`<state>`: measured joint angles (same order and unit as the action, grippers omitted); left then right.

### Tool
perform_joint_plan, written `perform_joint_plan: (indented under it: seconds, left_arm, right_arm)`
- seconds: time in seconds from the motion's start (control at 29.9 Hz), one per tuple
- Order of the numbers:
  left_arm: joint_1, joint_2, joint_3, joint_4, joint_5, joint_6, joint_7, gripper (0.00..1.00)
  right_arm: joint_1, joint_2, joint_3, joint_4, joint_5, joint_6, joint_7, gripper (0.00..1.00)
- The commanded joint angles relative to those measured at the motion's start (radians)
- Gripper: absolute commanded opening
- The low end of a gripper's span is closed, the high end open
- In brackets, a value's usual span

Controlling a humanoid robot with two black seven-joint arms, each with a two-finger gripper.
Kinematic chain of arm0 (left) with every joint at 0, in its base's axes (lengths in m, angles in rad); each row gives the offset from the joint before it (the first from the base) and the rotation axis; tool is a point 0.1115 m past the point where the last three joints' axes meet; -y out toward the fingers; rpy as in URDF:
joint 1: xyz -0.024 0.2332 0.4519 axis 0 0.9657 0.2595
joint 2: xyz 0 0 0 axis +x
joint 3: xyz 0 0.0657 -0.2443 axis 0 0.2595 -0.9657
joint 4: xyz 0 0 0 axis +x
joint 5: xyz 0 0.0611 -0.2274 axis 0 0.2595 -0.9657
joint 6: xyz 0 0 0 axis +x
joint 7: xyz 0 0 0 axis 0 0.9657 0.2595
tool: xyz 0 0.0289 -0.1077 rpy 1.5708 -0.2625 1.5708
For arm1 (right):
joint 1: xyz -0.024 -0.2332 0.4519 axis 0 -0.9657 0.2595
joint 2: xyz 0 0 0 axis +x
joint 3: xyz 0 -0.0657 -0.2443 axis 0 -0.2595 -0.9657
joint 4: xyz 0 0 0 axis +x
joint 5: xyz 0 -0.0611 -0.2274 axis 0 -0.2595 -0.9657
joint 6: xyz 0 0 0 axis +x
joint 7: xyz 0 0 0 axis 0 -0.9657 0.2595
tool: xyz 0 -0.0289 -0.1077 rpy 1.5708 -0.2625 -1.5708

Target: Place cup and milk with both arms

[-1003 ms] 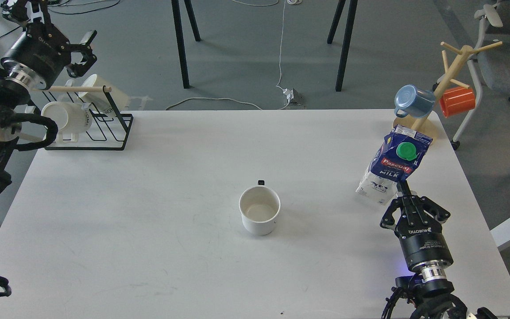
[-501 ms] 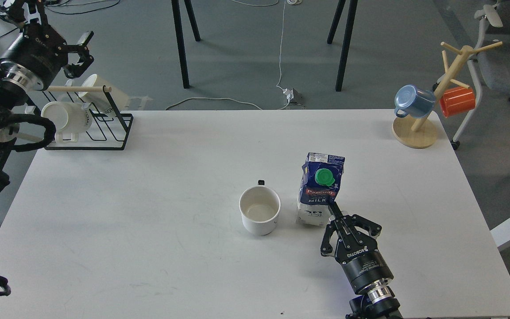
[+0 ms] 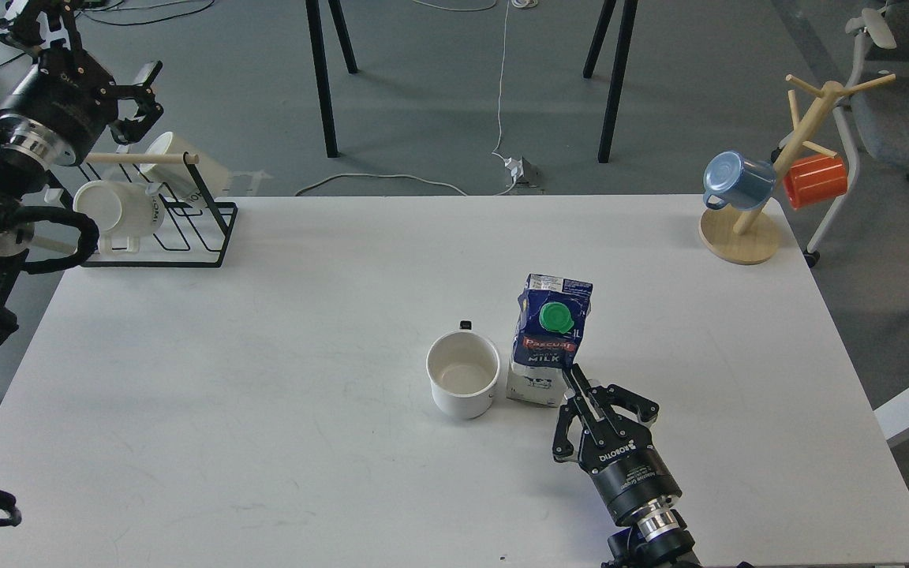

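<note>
A white cup stands upright and empty at the middle of the white table. A blue milk carton with a green cap stands just right of the cup, almost touching it. My right gripper comes in from the bottom edge and is opening at the carton's lower near side. My left gripper is open and empty at the far left, above a black wire rack.
The rack at the table's back left corner holds two white mugs. A wooden mug tree with a blue mug and an orange mug stands at the back right corner. Table legs and cables lie on the floor behind.
My right gripper has carried the milk carton from the table's right side leftwards to beside the cup. My left gripper has barely moved by the rack.
</note>
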<state>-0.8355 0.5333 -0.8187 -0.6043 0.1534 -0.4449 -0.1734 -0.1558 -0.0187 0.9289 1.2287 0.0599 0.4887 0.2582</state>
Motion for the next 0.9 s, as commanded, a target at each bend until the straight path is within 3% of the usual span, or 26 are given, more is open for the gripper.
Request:
perform_joint_plan:
  seconds: [0.0, 0.1, 0.3, 0.53, 0.74, 0.87]
  left_arm:
    - [-0.001, 0.001, 0.0, 0.0, 0.0, -0.002, 0.0, 1.0]
    - [-0.001, 0.001, 0.0, 0.0, 0.0, 0.0, 0.0, 0.99]
    - [-0.002, 0.002, 0.0, 0.0, 0.0, -0.002, 0.0, 1.0]
    - [-0.002, 0.002, -0.011, 0.001, -0.012, -0.002, 0.006, 1.0]
    - [-0.001, -0.003, -0.023, 0.001, -0.086, -0.02, 0.009, 1.0]
    - [0.025, -0.01, -0.022, 0.008, -0.23, -0.038, 0.011, 1.0]
  right_arm:
    - [-0.002, -0.001, 0.002, 0.0, 0.001, 0.0, 0.001, 0.53]
    - [-0.007, -0.003, 0.002, 0.002, 0.001, 0.0, 0.001, 0.97]
    - [-0.059, -0.033, -0.007, 0.06, 0.001, 0.0, -0.001, 0.98]
    - [-0.178, -0.219, 0.01, 0.218, 0.0, 0.0, -0.001, 0.98]
    - [-0.222, -0.423, 0.186, 0.278, 0.017, 0.0, 0.001, 0.98]
    - [-0.17, -0.432, 0.356, 0.284, 0.018, 0.0, 0.003, 0.98]
